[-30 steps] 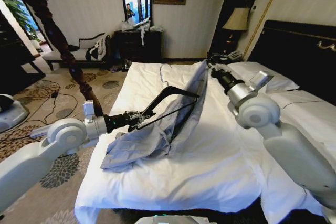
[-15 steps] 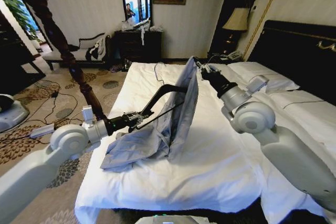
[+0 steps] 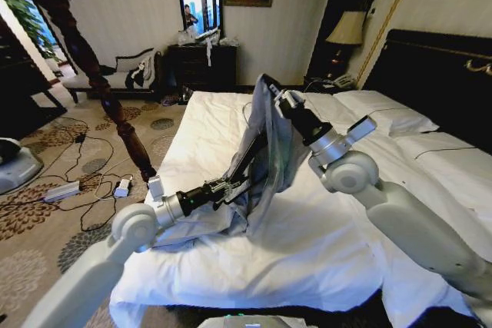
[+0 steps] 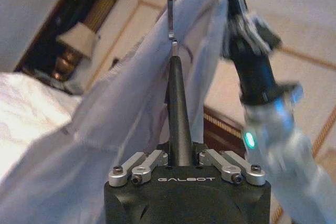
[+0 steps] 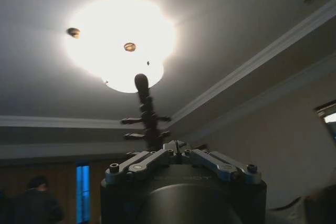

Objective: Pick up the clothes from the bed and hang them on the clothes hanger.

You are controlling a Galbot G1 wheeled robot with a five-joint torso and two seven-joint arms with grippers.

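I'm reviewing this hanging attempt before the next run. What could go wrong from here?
1. The right end effector holds the shirt only at its top edge; thin fabric could slip free and fall onto the bed.
2. The left end effector grips the hanger at one end, so it may twist under load.
3. Most of the shirt bunches beside the hanger, so it may snag rather than seat on the shoulders.

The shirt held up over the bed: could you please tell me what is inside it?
The dark clothes hanger, held by the left claw, runs up into the shirt; its silver hook shows in the left wrist view. The hanger's far end is covered by fabric. The right claw grips the shirt's top.
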